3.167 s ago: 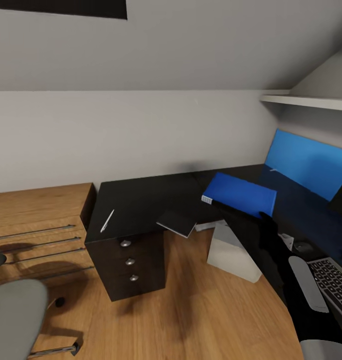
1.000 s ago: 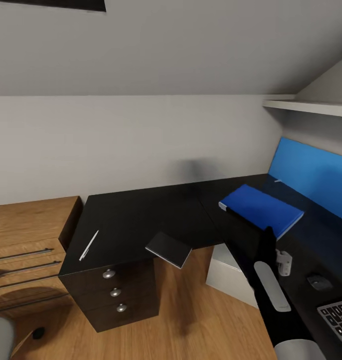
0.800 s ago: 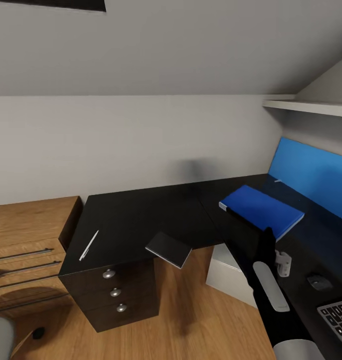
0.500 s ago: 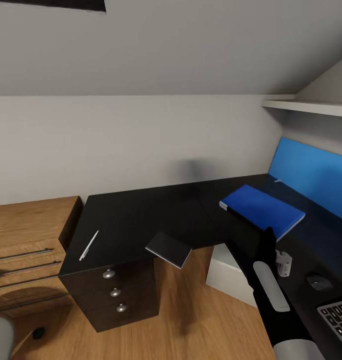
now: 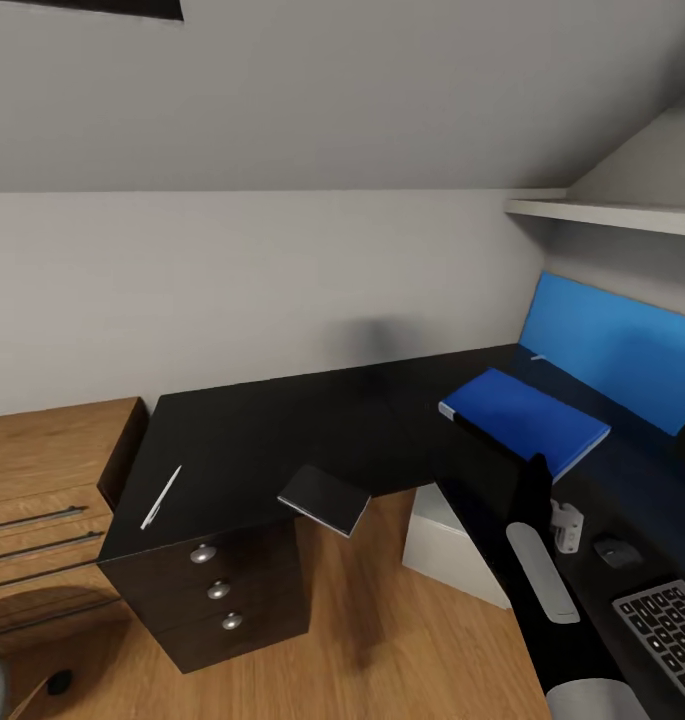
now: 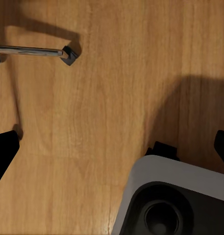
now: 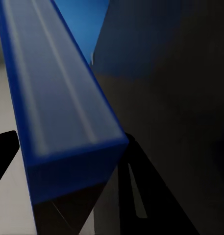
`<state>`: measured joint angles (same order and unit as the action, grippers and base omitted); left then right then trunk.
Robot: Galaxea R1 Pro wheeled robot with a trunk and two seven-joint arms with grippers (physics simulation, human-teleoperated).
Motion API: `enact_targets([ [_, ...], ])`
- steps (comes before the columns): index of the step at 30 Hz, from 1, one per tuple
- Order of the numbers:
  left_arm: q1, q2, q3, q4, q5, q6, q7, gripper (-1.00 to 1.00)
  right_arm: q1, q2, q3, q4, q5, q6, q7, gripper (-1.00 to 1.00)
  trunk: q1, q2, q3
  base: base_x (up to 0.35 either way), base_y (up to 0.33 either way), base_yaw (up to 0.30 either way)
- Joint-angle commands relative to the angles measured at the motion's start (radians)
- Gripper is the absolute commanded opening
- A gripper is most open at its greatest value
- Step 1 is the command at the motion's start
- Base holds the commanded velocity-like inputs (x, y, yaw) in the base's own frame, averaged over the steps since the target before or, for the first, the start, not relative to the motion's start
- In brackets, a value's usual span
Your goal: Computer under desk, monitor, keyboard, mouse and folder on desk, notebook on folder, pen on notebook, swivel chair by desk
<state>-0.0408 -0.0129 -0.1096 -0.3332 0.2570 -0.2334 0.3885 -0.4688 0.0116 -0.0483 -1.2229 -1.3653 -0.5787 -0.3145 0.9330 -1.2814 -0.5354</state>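
The blue folder hangs low over the black desk, in front of the blue panel. My right gripper is shut on its near edge, and the folder's spine looms close in the right wrist view. A white pen lies at the desk's left end. The dark notebook overhangs the front edge. The mouse and keyboard lie at the right. The white computer stands under the desk. My left gripper is open over the floor.
A drawer unit sits under the desk's left end, next to a wooden dresser. A white shelf hangs above the blue panel. A chair leg with caster lies on the wooden floor beside my grey base.
The whole view has shifted, so the desk, pen and notebook sit further left in the picture. The folder keeps its place at my right gripper, carried rightward along the desk since the earliest frame.
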Motion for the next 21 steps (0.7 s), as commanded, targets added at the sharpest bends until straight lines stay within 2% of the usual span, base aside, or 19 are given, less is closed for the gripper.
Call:
enact_targets([
  [1,-0.001,0.001,-0.009,0.000,0.010,-0.004,0.006,1.00,-0.001,0.001,0.000,-0.001,-0.004,-0.003,-0.002,-1.00,0.000,-0.001,-0.001,0.000,0.000,-0.009],
  [7,-0.001,0.001,-0.009,0.000,0.009,-0.004,0.006,1.00,-0.001,0.001,0.001,0.000,-0.006,-0.002,-0.001,-1.00,0.000,-0.001,-0.001,-0.030,0.000,-0.002],
  [16,-0.001,0.001,-0.009,0.000,0.009,-0.004,0.006,1.00,-0.001,0.002,0.003,0.002,-0.009,-0.001,-0.001,-1.00,0.000,-0.001,-0.001,-0.278,0.000,0.000],
  [21,-0.001,0.001,-0.009,0.000,0.010,-0.004,0.006,1.00,-0.001,0.001,0.003,0.002,-0.009,-0.001,-0.002,-1.00,0.000,-0.001,-0.001,-0.121,0.000,0.000],
])
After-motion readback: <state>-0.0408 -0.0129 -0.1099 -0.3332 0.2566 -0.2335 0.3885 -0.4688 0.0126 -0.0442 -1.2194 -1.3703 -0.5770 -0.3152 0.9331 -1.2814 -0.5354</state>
